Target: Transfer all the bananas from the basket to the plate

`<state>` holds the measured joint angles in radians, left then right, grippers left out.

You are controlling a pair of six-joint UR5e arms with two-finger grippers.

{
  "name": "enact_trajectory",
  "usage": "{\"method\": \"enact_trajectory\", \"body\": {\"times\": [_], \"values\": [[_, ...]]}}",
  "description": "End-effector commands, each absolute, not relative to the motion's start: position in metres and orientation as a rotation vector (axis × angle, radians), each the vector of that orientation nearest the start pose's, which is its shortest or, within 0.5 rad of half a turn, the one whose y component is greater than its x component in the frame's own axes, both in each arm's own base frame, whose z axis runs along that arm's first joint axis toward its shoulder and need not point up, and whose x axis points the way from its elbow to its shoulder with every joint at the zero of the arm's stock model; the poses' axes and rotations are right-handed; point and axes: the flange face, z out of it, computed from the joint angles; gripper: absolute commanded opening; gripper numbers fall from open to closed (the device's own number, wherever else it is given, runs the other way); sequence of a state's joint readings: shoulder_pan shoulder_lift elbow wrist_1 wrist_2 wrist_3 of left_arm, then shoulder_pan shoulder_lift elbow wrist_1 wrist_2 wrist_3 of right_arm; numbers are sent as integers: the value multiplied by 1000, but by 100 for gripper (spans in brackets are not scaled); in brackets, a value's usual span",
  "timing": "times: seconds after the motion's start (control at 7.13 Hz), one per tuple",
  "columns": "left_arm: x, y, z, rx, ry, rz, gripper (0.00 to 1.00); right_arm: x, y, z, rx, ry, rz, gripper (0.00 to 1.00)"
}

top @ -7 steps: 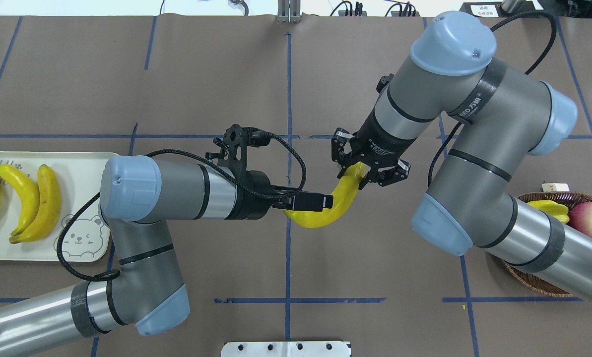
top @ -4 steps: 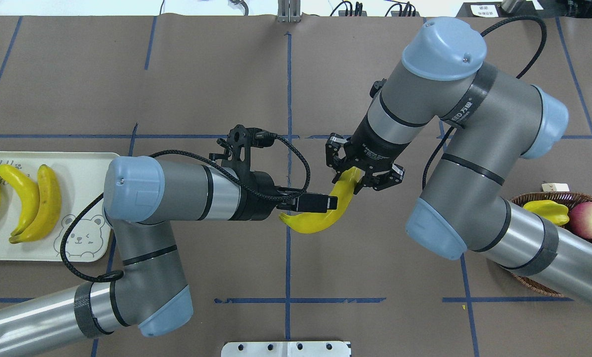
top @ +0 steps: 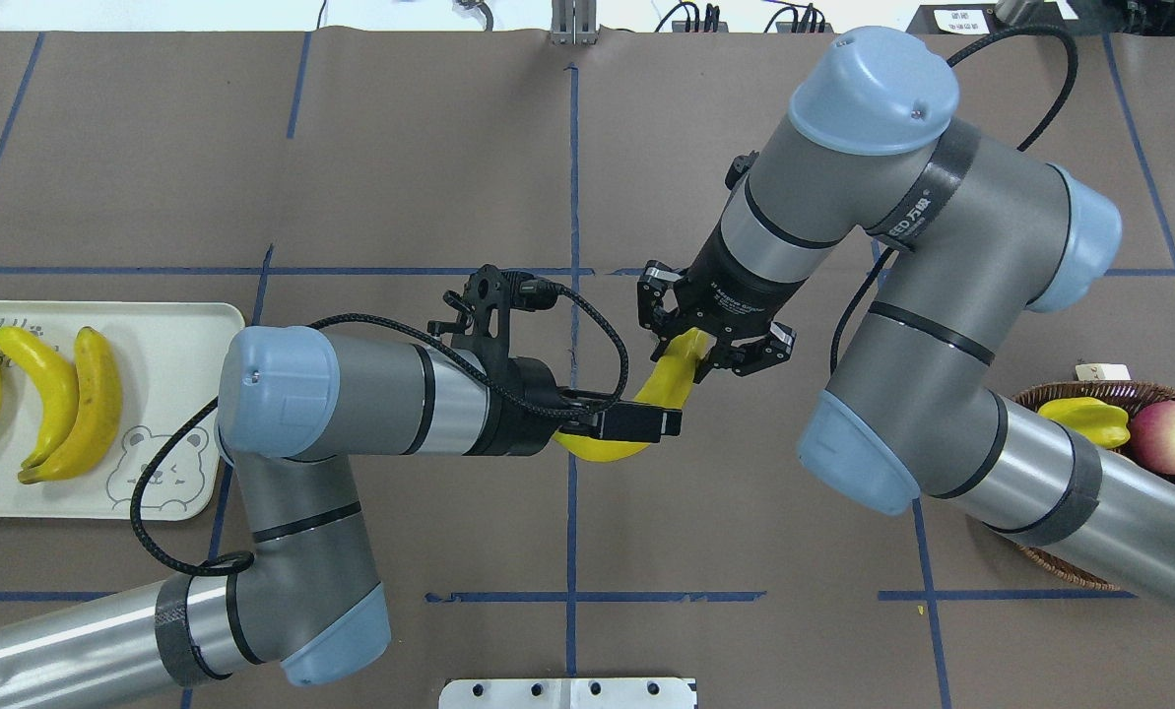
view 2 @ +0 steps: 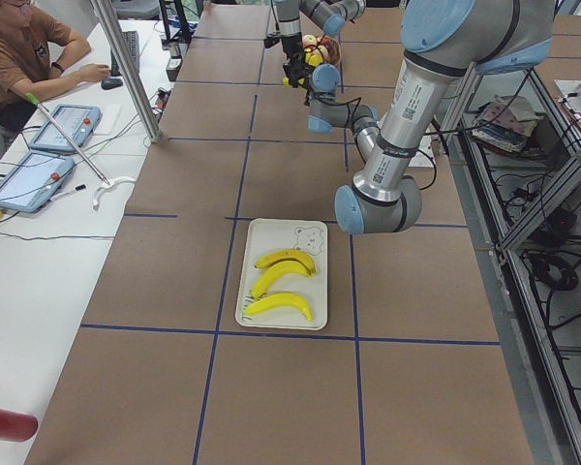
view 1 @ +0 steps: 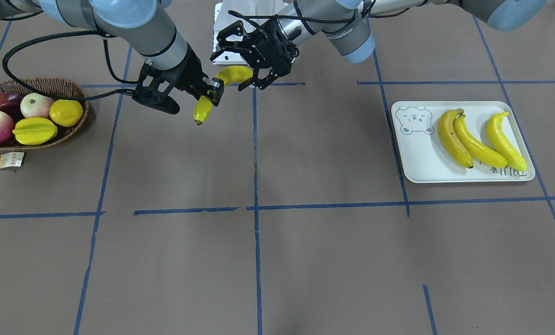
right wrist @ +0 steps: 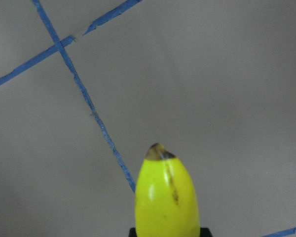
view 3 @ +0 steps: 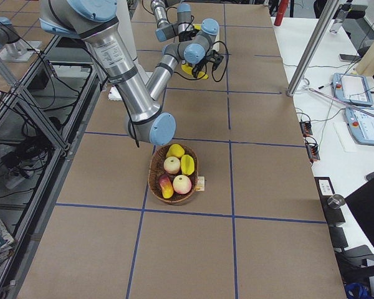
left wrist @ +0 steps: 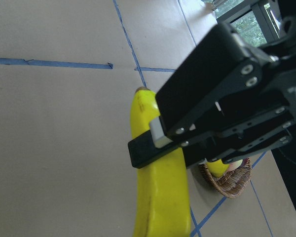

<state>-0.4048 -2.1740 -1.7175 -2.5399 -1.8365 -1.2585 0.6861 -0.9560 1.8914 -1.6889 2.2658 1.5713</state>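
One yellow banana (top: 671, 376) hangs above the table's middle. My right gripper (top: 693, 359) is shut on it near its dark tip, which pokes out past the fingers (right wrist: 160, 150). My left gripper (top: 646, 423) is open, with one finger above and one below the banana's other end (view 1: 234, 73). Three more bananas (view 1: 472, 142) lie side by side on the pale plate (view 1: 417, 160) with the bear print. The wicker basket (view 1: 30, 146) holds apples, a starfruit and a lemon.
A metal mounting plate (top: 567, 692) sits at the robot's edge of the table. Blue tape lines cross the brown table cover. A person (view 2: 24, 48) sits at a side desk with tablets. A paper tag (view 1: 8, 159) lies beside the basket.
The right gripper has carried the banana a little to the left. The left gripper has slid right along the banana, so its upper finger now covers more of it.
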Motion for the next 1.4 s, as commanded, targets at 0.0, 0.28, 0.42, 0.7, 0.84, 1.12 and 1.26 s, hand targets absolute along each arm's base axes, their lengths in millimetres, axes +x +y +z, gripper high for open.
{"method": "enact_trajectory", "body": {"times": [0.0,0.28,0.42,0.7,0.84,1.12,1.26], "values": [[525,-330,131,411,1668,160,96,-422,-435,173,-356,-960,341,0],[529,-328,132,410,1665,155,91,-421,-434,173,-355,-962,340,0],[529,-328,132,410,1665,155,86,-421,-434,173,-356,-962,339,0],[527,-326,127,401,1676,147,14,-420,-433,171,-354,-967,337,3],[526,-325,127,400,1678,149,0,-420,-434,172,-354,-965,339,14],[522,-323,124,342,1699,99,0,-419,-436,177,-351,-958,348,87],[522,-323,124,338,1699,97,0,-416,-435,177,-348,-962,346,100]]}}
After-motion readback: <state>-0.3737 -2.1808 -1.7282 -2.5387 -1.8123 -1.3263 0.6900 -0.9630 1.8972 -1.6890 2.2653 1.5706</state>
